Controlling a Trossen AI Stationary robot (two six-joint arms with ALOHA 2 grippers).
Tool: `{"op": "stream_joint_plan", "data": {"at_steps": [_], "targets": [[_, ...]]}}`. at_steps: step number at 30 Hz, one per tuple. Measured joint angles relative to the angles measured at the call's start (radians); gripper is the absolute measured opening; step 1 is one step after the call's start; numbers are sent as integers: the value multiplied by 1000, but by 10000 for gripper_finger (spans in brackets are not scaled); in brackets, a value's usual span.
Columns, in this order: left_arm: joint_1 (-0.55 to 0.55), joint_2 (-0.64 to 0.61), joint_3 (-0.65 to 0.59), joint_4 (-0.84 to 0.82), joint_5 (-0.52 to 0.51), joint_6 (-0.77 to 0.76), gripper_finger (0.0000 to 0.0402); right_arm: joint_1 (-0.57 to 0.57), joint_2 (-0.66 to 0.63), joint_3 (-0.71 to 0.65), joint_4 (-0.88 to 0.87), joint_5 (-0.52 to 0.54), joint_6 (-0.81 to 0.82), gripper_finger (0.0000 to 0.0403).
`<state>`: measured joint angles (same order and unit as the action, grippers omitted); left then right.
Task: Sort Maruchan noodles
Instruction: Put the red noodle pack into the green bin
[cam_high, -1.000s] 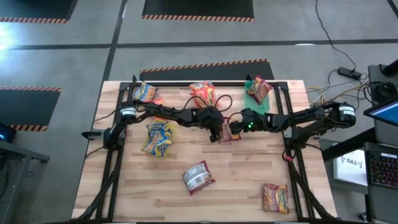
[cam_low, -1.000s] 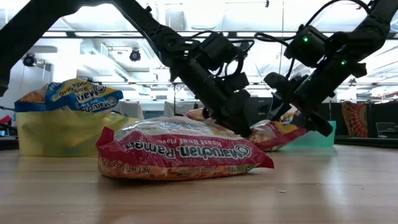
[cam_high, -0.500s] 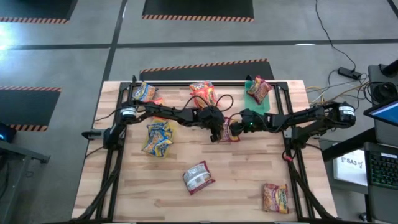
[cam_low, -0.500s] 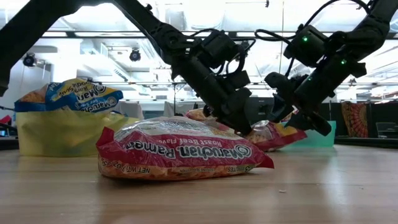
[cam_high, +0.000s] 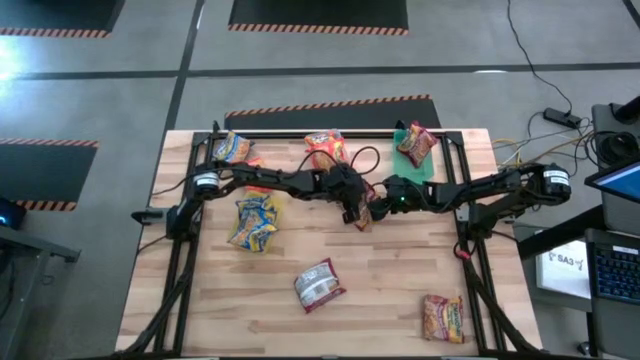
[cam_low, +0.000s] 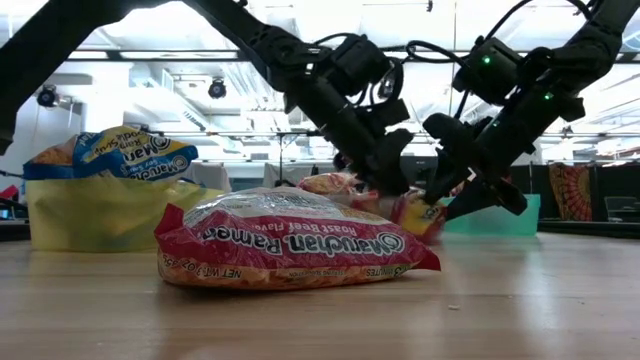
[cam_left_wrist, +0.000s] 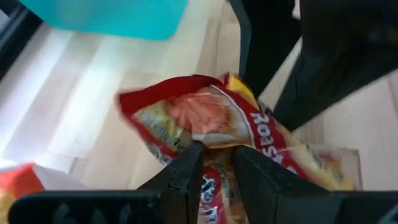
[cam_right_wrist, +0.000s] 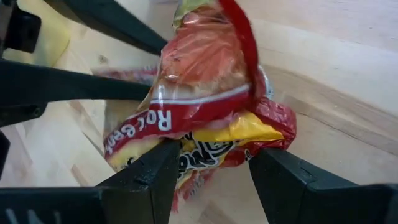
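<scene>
While both of my arms meet over the middle of the wooden table (cam_high: 400, 300), my left gripper (cam_left_wrist: 214, 163) pinches one edge of a red noodle packet (cam_high: 362, 213) between its nearly pressed-together fingers, and my right gripper (cam_right_wrist: 211, 163) has its fingers spread wider, straddling the opposite edge of the same packet, which bulges between them. From table height the packet (cam_low: 410, 212) hangs tilted between the two grippers, its lower corner close to the wood; I cannot tell whether it touches. Around this spot the boards lie bare, with open room toward the near edge. A silvery packet (cam_high: 319, 284) lies alone near the front middle, and an orange-red packet (cam_high: 443, 317) sits close to the front right corner, just inside the table's edge. A yellow-and-blue packet (cam_high: 254, 221) lies left of centre beside my left arm. Along the far edge, another yellow-and-blue packet (cam_high: 231, 148) sits near the left corner, an orange-red packet (cam_high: 325, 148) rests at the middle, and a dark red packet (cam_high: 417, 142) lies on a green tub (cam_high: 405, 160) toward the right. Black rails (cam_high: 180, 260) run down both sides of the table, hemming in my elbows. Close to the low camera, a dark red packet (cam_low: 290, 250) fills the foreground, and a yellow tub (cam_low: 95, 210) stands behind it.
</scene>
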<state>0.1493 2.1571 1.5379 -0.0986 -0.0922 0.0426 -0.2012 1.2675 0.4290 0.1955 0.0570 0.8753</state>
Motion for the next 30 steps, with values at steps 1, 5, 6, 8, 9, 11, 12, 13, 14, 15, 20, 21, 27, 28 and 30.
{"op": "stream_joint_plan", "data": {"at_steps": [1, 5, 6, 8, 9, 11, 12, 13, 14, 15, 20, 21, 27, 28, 30], "targets": [[0, 0, 6, 0, -1, 2, 77, 0, 0, 0, 1, 0, 0, 178], [0, 0, 36, -13, -1, 11, 77, 0, -10, 0, 2, 3, -10, 178], [0, 0, 43, -22, -1, 12, 77, 0, -18, 1, 0, 4, -15, 178], [0, -3, 55, -30, -1, 22, 77, -1, -40, 2, -9, 9, -26, 178], [0, -4, 61, -35, -2, 28, 77, -2, -53, 2, -13, 13, -33, 178], [0, -5, 75, -47, -3, 34, 77, -6, -83, 2, -32, 15, -42, 178], [0, -5, 81, -50, -4, 40, 77, -9, -101, 2, -46, 15, -46, 178], [0, -5, 86, -51, -9, 46, 77, -12, -118, 2, -59, 20, -50, 178], [0, -5, 92, -51, -17, 51, 77, -14, -136, 2, -76, 33, -54, 178], [0, -5, 96, -51, -22, 53, 77, -17, -154, 2, -96, 50, -59, 178], [13, -4, 129, -63, -33, 80, 77, -30, -229, 4, -133, 90, -87, 178], [19, -4, 138, -62, -33, 83, 77, -33, -241, 4, -134, 107, -97, 178], [48, -3, 171, -47, -29, 100, 77, -72, -294, 9, -156, 153, -133, 178], [51, -2, 173, -40, -29, 107, 77, -80, -296, 12, -160, 153, -140, 178], [57, -2, 173, -14, -30, 122, 77, -94, -300, 23, -172, 157, -163, 178]]}}
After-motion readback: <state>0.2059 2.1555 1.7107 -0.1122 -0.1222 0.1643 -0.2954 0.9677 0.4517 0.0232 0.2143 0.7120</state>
